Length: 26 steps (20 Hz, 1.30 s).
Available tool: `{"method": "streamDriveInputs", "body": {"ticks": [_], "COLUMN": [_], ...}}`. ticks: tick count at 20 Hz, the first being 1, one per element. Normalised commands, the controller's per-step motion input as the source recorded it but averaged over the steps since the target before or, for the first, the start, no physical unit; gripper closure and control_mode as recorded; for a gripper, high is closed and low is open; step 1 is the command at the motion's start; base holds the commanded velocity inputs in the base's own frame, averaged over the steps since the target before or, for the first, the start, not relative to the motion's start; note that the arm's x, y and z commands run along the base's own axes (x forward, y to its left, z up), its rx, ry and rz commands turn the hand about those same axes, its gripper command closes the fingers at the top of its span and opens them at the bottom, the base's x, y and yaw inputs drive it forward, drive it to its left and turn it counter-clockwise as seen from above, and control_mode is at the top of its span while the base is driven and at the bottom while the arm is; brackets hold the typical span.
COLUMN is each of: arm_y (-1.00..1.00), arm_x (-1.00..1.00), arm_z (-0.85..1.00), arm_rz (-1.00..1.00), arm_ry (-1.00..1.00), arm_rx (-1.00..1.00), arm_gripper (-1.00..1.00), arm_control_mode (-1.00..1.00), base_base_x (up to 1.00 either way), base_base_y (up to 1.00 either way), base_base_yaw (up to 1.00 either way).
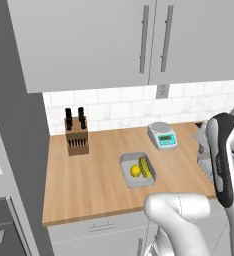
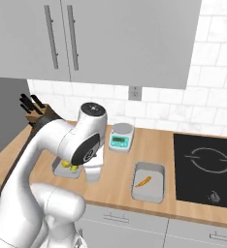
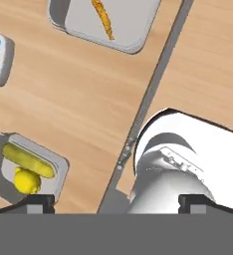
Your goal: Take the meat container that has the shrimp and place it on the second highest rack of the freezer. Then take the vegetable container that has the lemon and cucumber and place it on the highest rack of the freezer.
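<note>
The shrimp (image 2: pixel 143 182) lies in a grey tray (image 2: pixel 156 170) near the counter's front edge, and the same tray (image 3: pixel 133 30) is at the top of the hand view. The lemon (image 1: pixel 135 171) and the cucumber (image 1: pixel 146 167) share another grey tray (image 1: pixel 130 181) at mid-counter. In the hand view that vegetable tray (image 3: pixel 58 172) sits at lower left. My gripper (image 3: pixel 117 203) hangs above the counter between the two trays, open and holding nothing, its fingertips (image 3: pixel 41 201) far apart. The freezer's shelves are out of view.
A knife block (image 1: pixel 76 136) and a kitchen scale (image 1: pixel 162 135) stand toward the back of the wooden counter (image 1: pixel 94 185). A black cooktop (image 2: pixel 207 167) lies to the right. Wall cabinets (image 1: pixel 89 40) hang overhead. A tall grey panel (image 1: pixel 19 150) borders the counter's left end.
</note>
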Motion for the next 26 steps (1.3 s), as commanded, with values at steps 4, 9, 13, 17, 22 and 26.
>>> {"method": "streamDriveInputs", "body": {"ticks": [4,9,13,17,22,26], "arm_y": [-1.0,-1.0,-0.65,-0.45,-0.26,-0.06], "arm_x": [-0.57,-0.5,-0.02,0.14,0.41,0.54], "arm_z": [-0.41,-0.25,0.0,0.01,0.0,0.0], "arm_rz": [-0.51,-0.35,-0.11,-0.01,0.0,0.0], "arm_ry": [0.08,0.02,0.0,0.02,0.11,0.05], "arm_rx": [0.11,0.05,0.0,0.0,0.0,0.0], "arm_gripper": [-1.0,-1.0,-1.0,-1.0,-1.0,-1.0], "arm_control_mode": [-1.0,-1.0,-1.0,-1.0,-1.0,-1.0], "base_base_x": [0.0,0.0,0.0,0.0,0.0,0.0], "base_base_y": [0.0,0.0,0.0,0.0,0.0,0.0], "base_base_yaw": [0.0,0.0,0.0,0.0,0.0,0.0]}}
